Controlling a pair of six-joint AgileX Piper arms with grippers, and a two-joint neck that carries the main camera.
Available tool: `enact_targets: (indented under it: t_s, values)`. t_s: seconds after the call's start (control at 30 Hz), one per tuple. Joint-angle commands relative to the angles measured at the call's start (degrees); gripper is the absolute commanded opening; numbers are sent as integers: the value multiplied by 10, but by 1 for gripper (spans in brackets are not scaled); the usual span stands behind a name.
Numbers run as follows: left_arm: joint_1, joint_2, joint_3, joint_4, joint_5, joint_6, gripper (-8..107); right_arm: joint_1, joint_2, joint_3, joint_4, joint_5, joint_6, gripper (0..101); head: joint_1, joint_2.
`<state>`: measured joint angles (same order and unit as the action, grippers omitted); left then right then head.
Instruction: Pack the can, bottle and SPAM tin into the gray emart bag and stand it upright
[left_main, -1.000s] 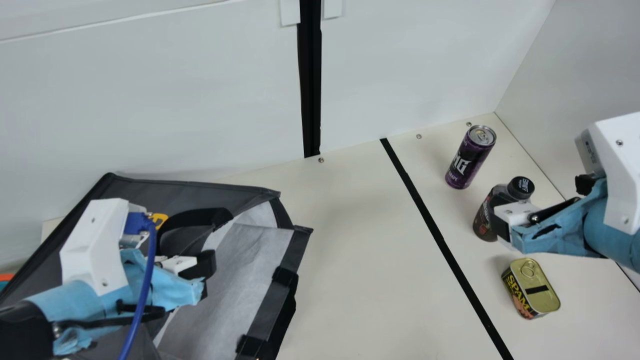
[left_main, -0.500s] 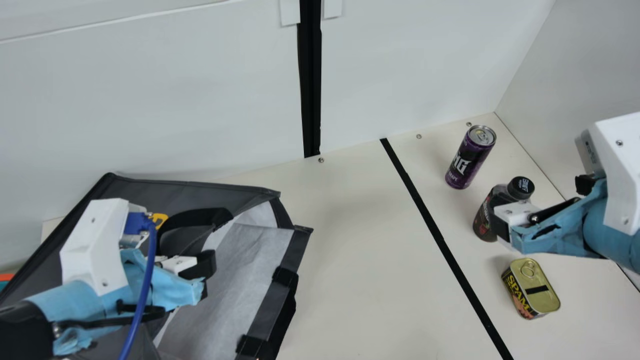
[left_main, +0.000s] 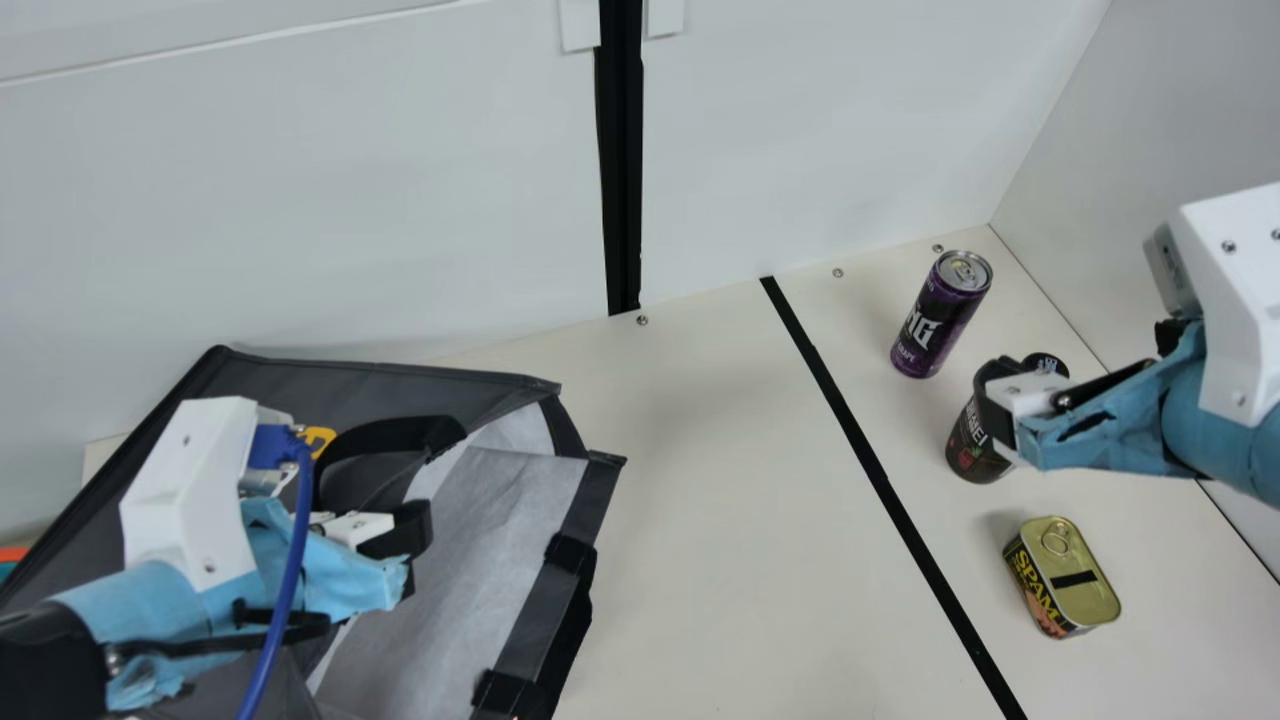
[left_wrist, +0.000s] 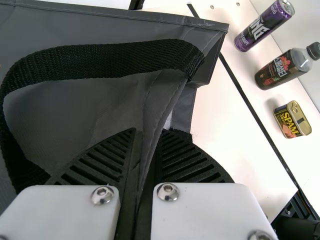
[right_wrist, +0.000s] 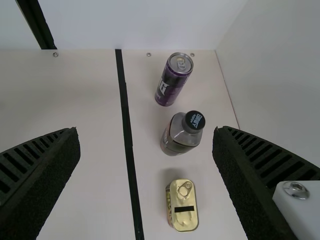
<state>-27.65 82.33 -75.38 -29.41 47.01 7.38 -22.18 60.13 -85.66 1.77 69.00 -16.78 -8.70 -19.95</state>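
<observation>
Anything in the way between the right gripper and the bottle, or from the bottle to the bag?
Nothing visible stands between the right gripper and the bottle. Toward the gray bag, only flat black tape crosses the table. The left gripper pinches the bag's fabric near the opening, so it might crowd entry.

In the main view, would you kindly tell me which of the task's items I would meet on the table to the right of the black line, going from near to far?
SPAM tin → bottle → purple can
</observation>
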Motion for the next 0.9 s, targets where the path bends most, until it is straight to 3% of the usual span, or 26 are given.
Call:
enact_targets:
  t_s: [0.0, 0.47, 0.87]
  values:
    - [0, 0, 0, 0, 0, 0, -8, -7, 9, -7, 6, -1, -7, 95, -13, 0]
    - [0, 0, 0, 0, 0, 0, -8, -64, 82, -45, 52, -16, -69, 95, -13, 0]
    - [0, 0, 0, 0, 0, 0, -8, -72, 150, -74, 52, -24, -86, 95, -13, 0]
